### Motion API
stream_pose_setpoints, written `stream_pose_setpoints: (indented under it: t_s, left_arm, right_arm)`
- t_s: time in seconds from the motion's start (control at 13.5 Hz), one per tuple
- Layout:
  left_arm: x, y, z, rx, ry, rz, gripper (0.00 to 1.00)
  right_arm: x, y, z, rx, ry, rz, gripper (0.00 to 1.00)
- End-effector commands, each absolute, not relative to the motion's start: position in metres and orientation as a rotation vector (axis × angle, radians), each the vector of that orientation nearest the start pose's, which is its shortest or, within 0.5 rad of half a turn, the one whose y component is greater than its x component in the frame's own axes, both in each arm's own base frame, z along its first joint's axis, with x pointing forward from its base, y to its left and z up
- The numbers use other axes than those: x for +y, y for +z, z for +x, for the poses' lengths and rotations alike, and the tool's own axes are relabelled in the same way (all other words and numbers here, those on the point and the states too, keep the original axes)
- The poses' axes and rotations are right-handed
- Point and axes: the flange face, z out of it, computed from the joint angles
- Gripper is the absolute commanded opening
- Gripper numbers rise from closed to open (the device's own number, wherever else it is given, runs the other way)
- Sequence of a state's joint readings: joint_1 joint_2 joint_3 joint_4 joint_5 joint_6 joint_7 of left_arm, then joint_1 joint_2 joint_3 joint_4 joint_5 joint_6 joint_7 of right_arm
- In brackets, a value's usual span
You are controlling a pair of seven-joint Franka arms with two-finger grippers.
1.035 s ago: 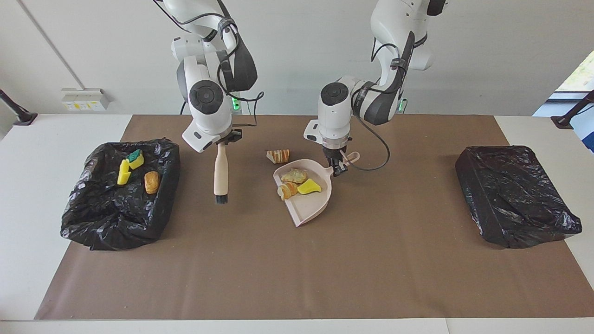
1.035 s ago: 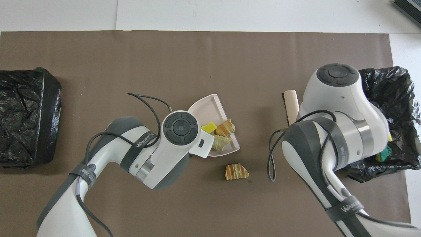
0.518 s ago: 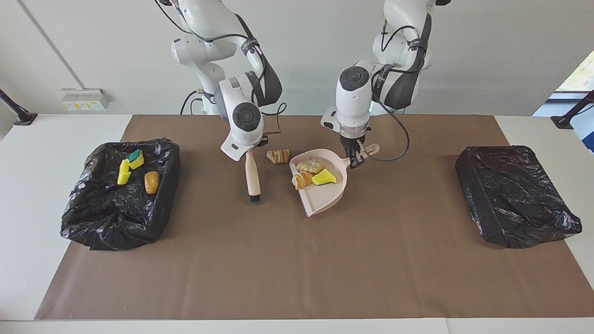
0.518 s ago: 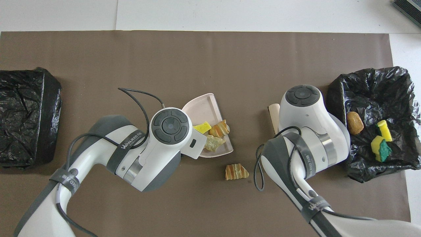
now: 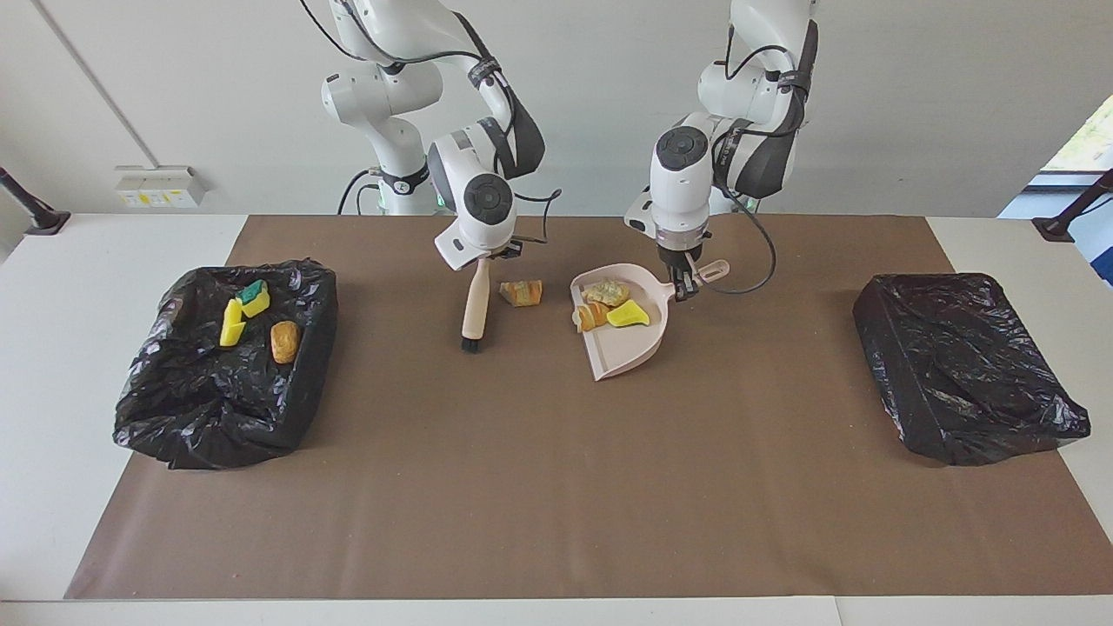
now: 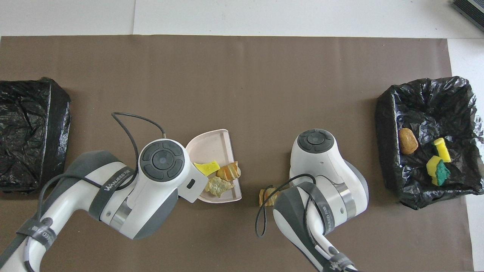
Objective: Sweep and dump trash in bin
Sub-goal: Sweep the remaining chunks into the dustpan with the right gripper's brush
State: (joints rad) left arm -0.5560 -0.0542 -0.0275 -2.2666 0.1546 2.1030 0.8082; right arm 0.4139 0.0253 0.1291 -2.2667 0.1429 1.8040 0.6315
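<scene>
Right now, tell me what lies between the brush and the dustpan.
One striped orange-brown chunk lies on the mat between the brush and the pink dustpan. The facing view shows it whole; overhead, the right arm half covers it.

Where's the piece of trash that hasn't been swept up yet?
The striped bread chunk lies on the brown mat, between the brush and the pink dustpan, about level with the dustpan's loaded end.

Facing cam: high, across the surface (image 5: 556,522), looking at both arms, wide shot. Overhead cam: above the robots' end, steeply down, closer in. Half a turn apart. Shared: brown mat (image 6: 242,75), both black bins (image 5: 226,365), pink dustpan (image 6: 211,145).
</scene>
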Motion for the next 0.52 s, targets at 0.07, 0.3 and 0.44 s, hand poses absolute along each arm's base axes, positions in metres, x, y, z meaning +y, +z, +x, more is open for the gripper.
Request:
stream_pose_setpoints:
  t_s: [0.07,0.3,0.44]
  left_arm:
    - [-0.269,0.369,0.394,2.077,0.145,-2.170,0.00]
    - [-0.269,0.367,0.394,2.075,0.124,-2.173,0.00]
    - [-0.268,0.367,0.395,2.072,0.124,-2.176,0.00]
  right_arm:
    - [0.249,0.315,0.382,0.280,0.750,-3.079,0.00]
    - [0.310,0.307,0.359,0.178,0.701,-2.968,0.00]
    - [0.344,0.307,0.350,0.185,0.672,-2.841,0.00]
